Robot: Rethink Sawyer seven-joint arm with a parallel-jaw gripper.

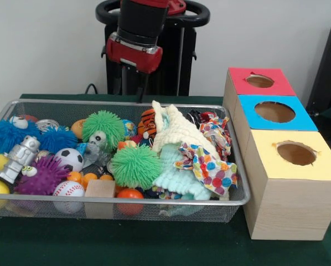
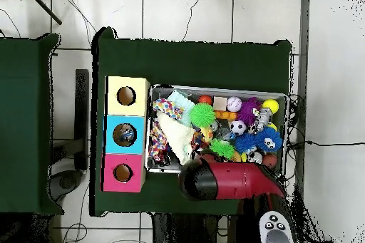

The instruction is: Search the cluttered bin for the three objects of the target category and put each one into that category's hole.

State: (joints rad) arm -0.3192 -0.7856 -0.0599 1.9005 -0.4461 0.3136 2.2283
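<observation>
Table's bin (image 1: 121, 200) sits below pincer (image 1: 133, 91)

Silver wire-mesh metal bin (image 1: 127, 200), pale wood-grain boxes (image 1: 290, 208), matt green cloth table cover (image 1: 99, 244).

even, soft indoor light — faint shadows, no glare, slightly blurry.

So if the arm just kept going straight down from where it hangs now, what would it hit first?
Probably the far rim of the cluttered bin, or the tiger toy just inside it. Depth is hard to judge, and the gripper's tips aren't clearly visible.
</observation>
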